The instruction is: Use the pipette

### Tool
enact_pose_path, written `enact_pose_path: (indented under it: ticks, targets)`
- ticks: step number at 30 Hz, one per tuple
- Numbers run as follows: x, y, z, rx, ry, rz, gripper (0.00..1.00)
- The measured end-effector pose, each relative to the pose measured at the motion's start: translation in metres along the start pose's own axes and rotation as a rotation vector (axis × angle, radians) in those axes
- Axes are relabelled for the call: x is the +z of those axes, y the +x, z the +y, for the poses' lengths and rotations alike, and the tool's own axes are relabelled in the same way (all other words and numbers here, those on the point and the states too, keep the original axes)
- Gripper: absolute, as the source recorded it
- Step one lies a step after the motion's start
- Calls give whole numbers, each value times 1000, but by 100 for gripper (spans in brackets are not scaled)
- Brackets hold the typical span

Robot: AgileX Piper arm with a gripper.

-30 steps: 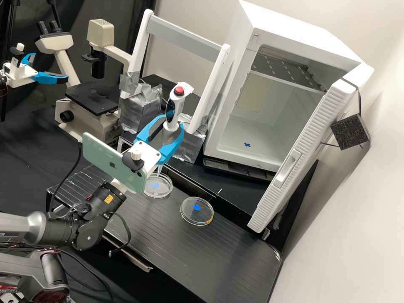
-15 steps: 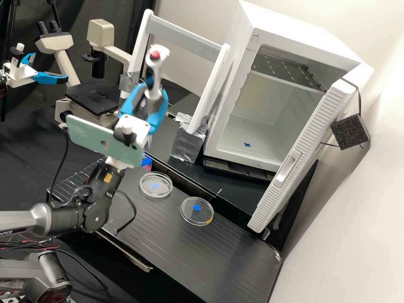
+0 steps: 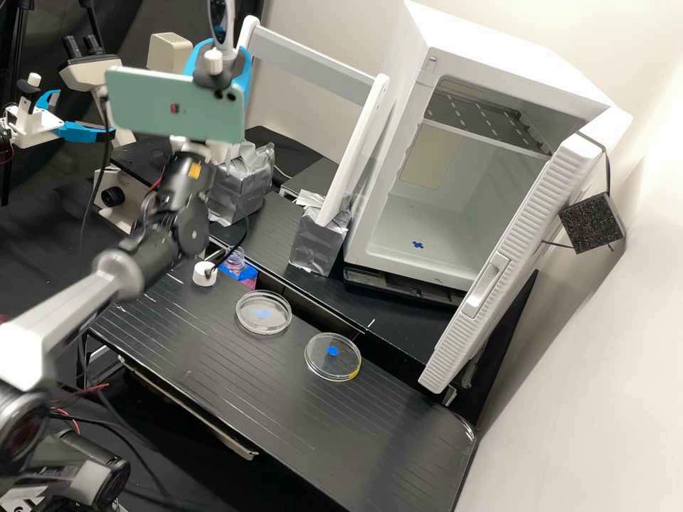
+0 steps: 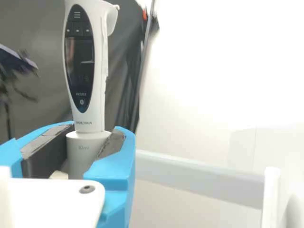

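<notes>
The black bench (image 3: 370, 427) is marked by thin pale lines. On its nearer section two clear round dishes are laid flat, near each other but apart: in one (image 3: 265, 323) a pale blue patch is seen, in the other (image 3: 334, 366) a brighter blue patch, with yellow at the rim. A white round-topped container (image 3: 205, 274) is placed close to a blue-and-pink object (image 3: 247, 274), not clearly made out. Farther back, two silver-wrapped blocks (image 3: 318, 245) are stood, with the legs of a white frame (image 3: 313, 60) set into them.
</notes>
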Motion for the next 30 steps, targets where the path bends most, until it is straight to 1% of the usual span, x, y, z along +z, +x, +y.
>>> enact_pose_path:
  ticks: [1,5,7,10,14,16,22,25,30]
  targets:
    - [3,10,0,-13,1,-34,0]
    - [19,45,-3,-76,-20,-164,0]
    - [29,59,-4,-96,-42,-222,0]
    - [41,72,-6,-111,-51,-293,0]
    - [52,84,-6,-116,-54,-356,0]
    - [55,89,-2,-107,-56,-373,0]
    - [58,101,4,-85,-62,-385,0]
    - [61,106,5,-81,-55,-391,0]
    - [65,112,3,-78,-33,-405,0]
